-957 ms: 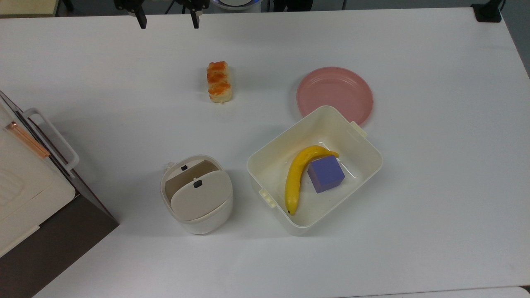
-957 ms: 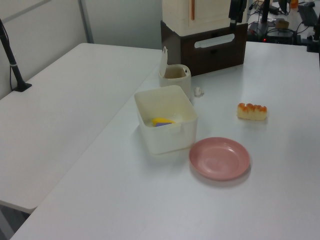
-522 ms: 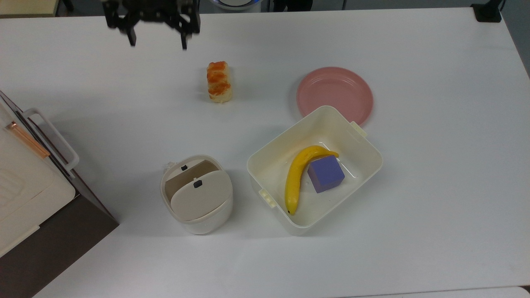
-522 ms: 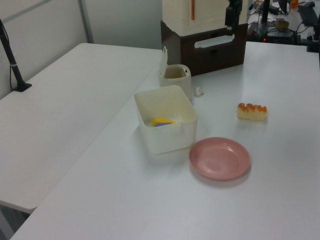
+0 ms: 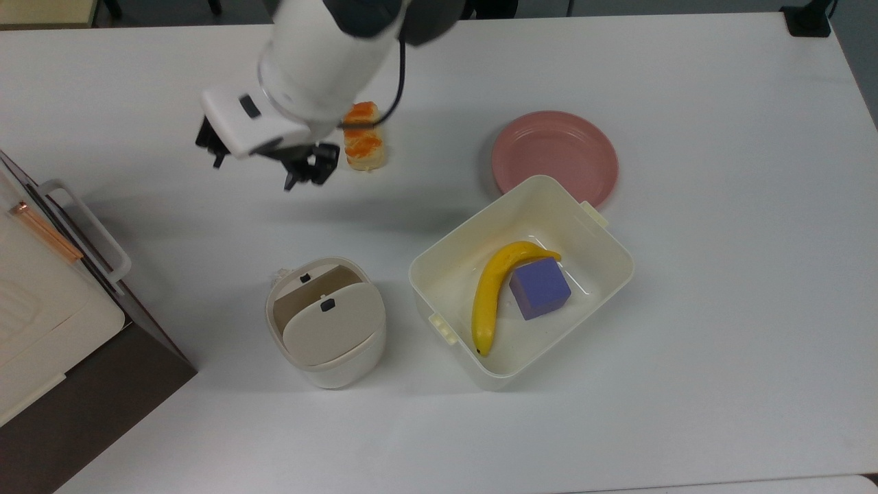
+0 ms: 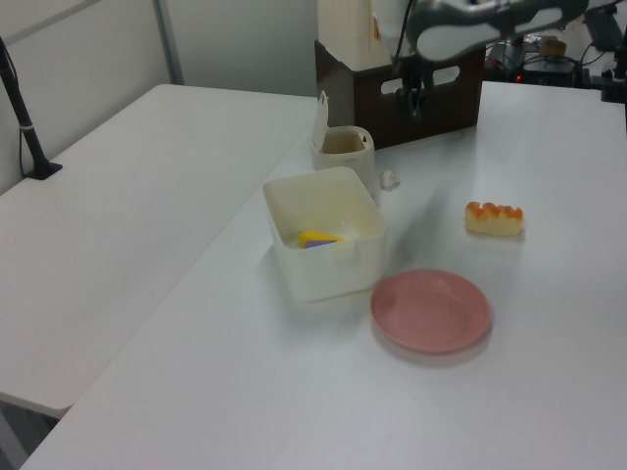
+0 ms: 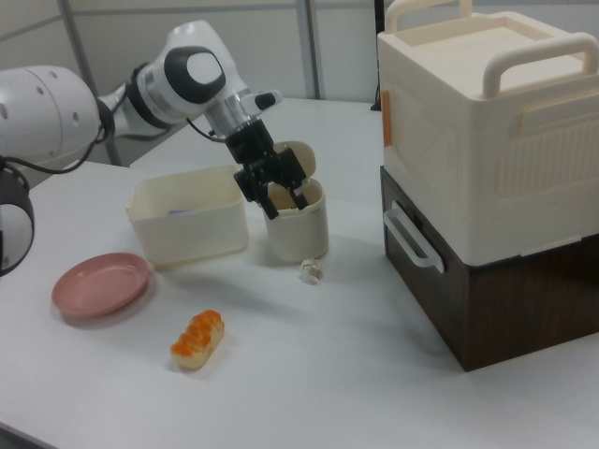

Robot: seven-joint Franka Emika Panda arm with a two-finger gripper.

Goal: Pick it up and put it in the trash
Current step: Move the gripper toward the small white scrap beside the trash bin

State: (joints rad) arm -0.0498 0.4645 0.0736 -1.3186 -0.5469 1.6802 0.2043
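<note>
You have one paper ball (image 7: 310,270), one round bin (image 5: 325,322), one rectangular tub (image 5: 603,248) holding one banana (image 5: 492,291) and one purple cube (image 5: 540,288), one pink plate (image 5: 554,155) and one bread piece (image 5: 364,143) on the desk (image 5: 720,274). Since half a second ago, the arm has swung in from the desk's far edge in the top view. Your end effector (image 5: 257,167) hangs above the desk with its fingers spread apart, holding and touching nothing. The paper ball lies on the desk just beside the bin.
</note>
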